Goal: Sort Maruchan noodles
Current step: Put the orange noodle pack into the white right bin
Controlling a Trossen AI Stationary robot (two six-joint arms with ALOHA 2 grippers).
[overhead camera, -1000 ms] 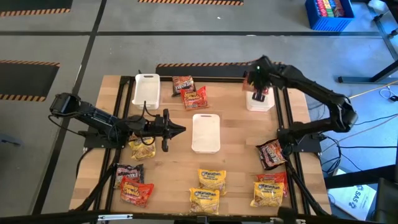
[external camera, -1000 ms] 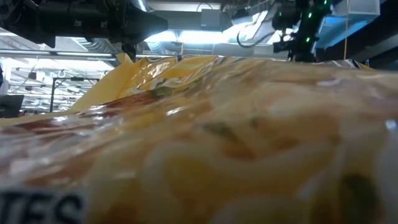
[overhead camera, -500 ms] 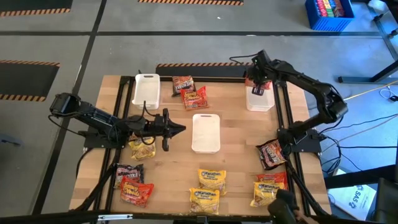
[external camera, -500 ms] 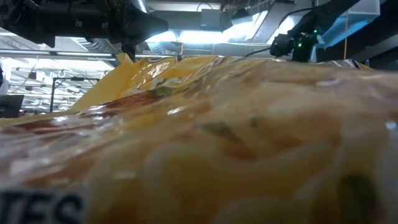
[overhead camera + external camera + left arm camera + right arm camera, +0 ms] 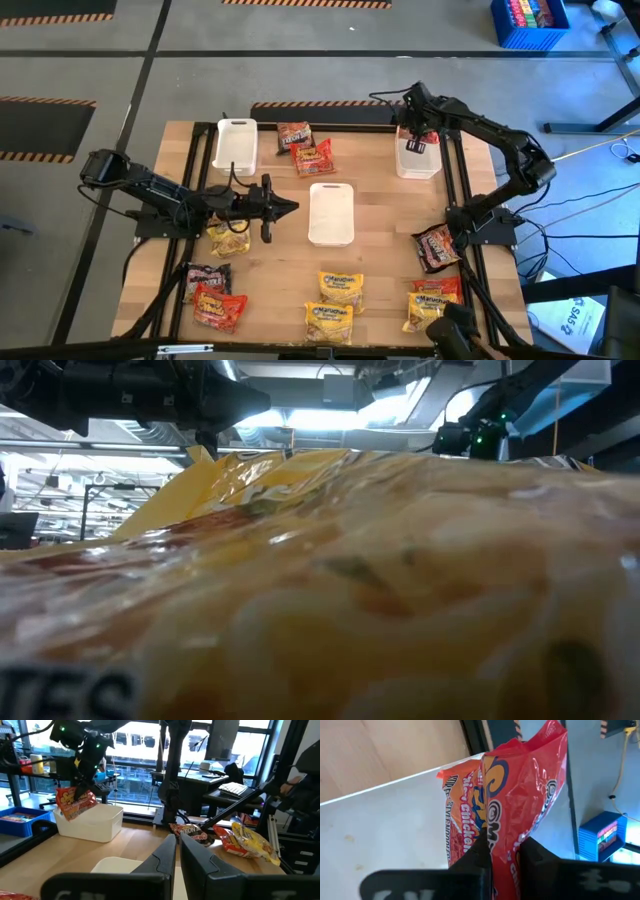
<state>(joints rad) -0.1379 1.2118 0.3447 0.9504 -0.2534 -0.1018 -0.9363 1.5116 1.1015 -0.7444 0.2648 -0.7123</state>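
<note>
The Maruchan noodles lie scattered on the wooden table: a dark packet [image 5: 293, 132] and a red one [image 5: 313, 157] at the far middle, yellow ones [image 5: 341, 287] near the front edge, and a dark one [image 5: 437, 247] at the right. My right gripper [image 5: 415, 138] is shut on a red packet [image 5: 75, 802] over the far right white tray [image 5: 418, 164]. My left gripper [image 5: 290, 207] hangs level and shut above the table's left middle, holding nothing. A yellow packet [image 5: 320, 590] fills the low view. My right gripper pinches the red packet by one end [image 5: 502, 837] between its two fingers. The fingers slant down from above. The packet hangs below them, over the inside of the white tray [image 5: 385, 825]; whether its lower edge [image 5: 70, 816] touches the tray, I cannot tell.
Two more white trays stand on the table, one at the far left [image 5: 235, 144] and one in the middle [image 5: 331, 213]. A yellow packet [image 5: 229, 238] lies under my left arm. Dark and red packets [image 5: 215, 295] lie at the near left, yellow and red ones [image 5: 432, 300] at the near right.
My right gripper has sunk toward the far right tray with the red packet and tipped further downward; most of the move came early, and it is still moving slowly. The packet still hangs below the fingers.
</note>
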